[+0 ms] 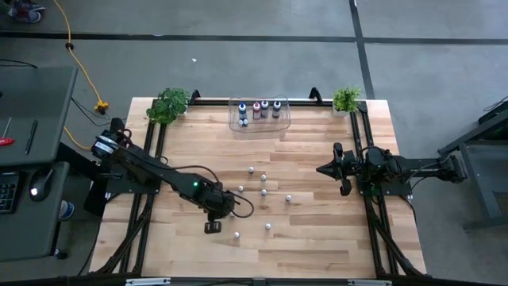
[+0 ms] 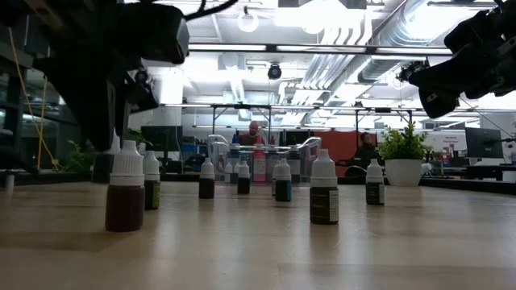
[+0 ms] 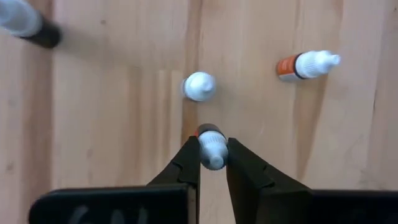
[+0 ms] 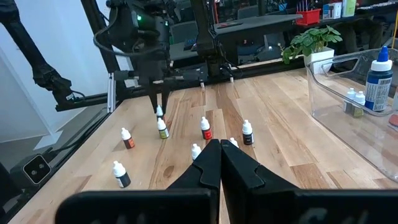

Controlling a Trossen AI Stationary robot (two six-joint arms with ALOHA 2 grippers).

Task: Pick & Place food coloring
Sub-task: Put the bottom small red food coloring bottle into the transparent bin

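Left gripper (image 3: 213, 163) has its two fingers squeezed on the white cap of a small food coloring bottle (image 3: 211, 144). That bottle is lifted a little off the table (image 1: 317, 246). Clear bin (image 1: 282, 119) sits far across the table. Right gripper (image 1: 324, 169) waits closed, well apart.
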